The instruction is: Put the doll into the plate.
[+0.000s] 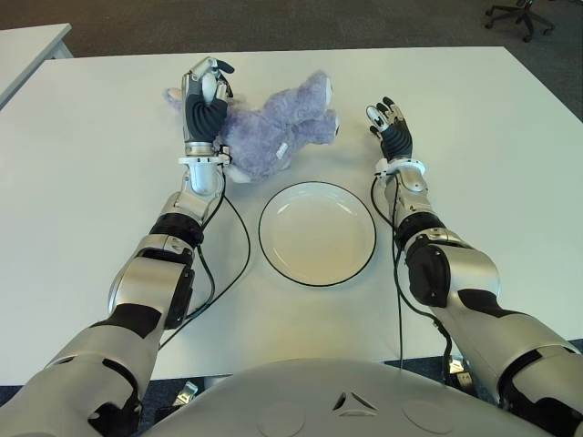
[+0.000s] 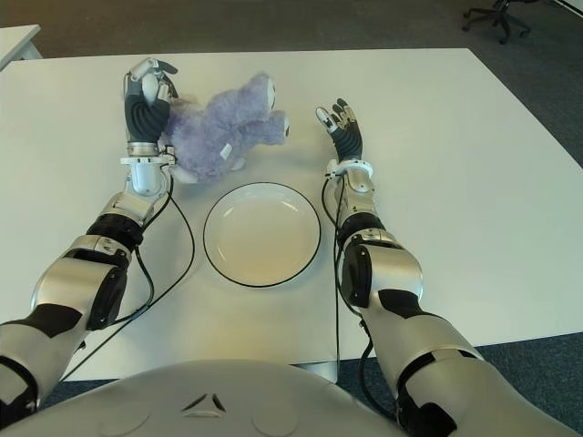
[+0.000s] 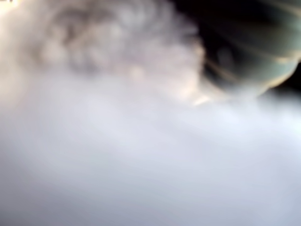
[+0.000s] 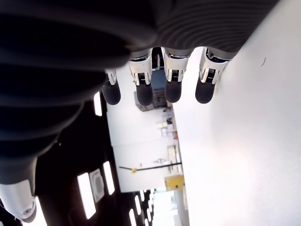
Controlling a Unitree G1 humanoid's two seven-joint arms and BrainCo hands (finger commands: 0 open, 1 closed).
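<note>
A purple plush doll (image 1: 273, 132) lies on the white table (image 1: 82, 182), just behind a white plate (image 1: 317, 234) with a dark rim. The plate holds nothing. My left hand (image 1: 205, 91) stands upright against the doll's left end, its fingers curled over the plush, and a bit of the doll pokes out on the hand's far side. Purple fur (image 3: 117, 61) fills the left wrist view from close by. To the right of the doll and apart from it, my right hand (image 1: 387, 123) is raised with straight fingers (image 4: 171, 84) and holds nothing.
Black cables (image 1: 244, 246) run from both wrists across the table beside the plate. A second table (image 1: 27, 45) stands at the far left, and an office chair (image 1: 519, 14) is on the floor at the far right.
</note>
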